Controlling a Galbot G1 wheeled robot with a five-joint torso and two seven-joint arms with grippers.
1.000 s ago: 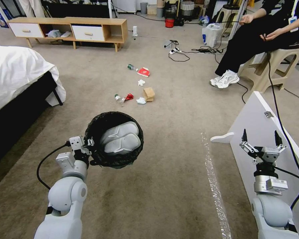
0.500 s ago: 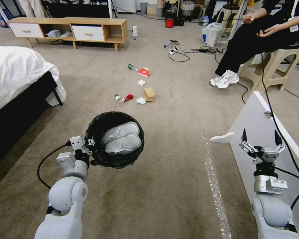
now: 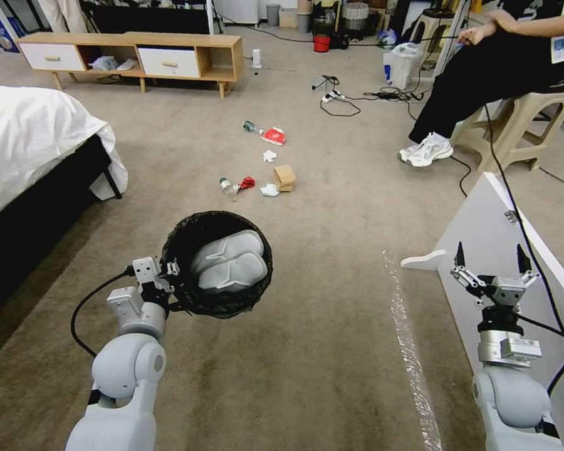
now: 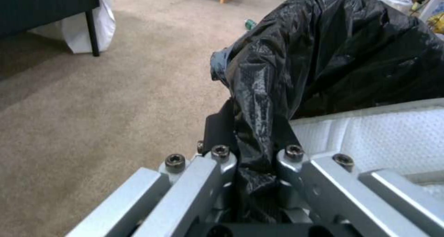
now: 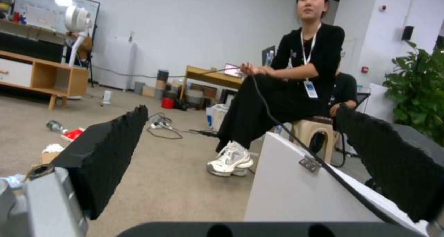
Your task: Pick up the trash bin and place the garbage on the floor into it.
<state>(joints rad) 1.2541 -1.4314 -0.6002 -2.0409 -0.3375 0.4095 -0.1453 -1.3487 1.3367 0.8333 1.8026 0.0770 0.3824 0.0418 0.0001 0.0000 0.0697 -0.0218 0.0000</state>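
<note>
The left gripper [image 3: 163, 279] holds the small round plastic trash bin lined with a black bag [image 3: 217, 263] up off the beige carpet [image 3: 319, 351], its jaws clamped on the bag-covered rim at the side nearest the robot's left arm. In the left wrist view the metal fingers [image 4: 221, 160] pinch a fold of the glossy black liner [image 4: 333, 56] between them. Pale moulded white packaging [image 3: 227, 262] lies inside the bin.

The garbage is on the carpet well ahead of the bin, in two loose groups. The nearer one has a clear bottle [image 3: 227, 185], a crushed red wrapper [image 3: 247, 183], a white tissue [image 3: 269, 190] and a small brown cardboard box [image 3: 284, 177]. Farther on are a second clear bottle [image 3: 251, 127], a flat red packet [image 3: 272, 136] and another white tissue [image 3: 269, 156].

The right gripper [image 3: 490, 262] hangs idle beside a white board [image 3: 520, 263] on the robot's right — jaws spread wide, empty.
</note>
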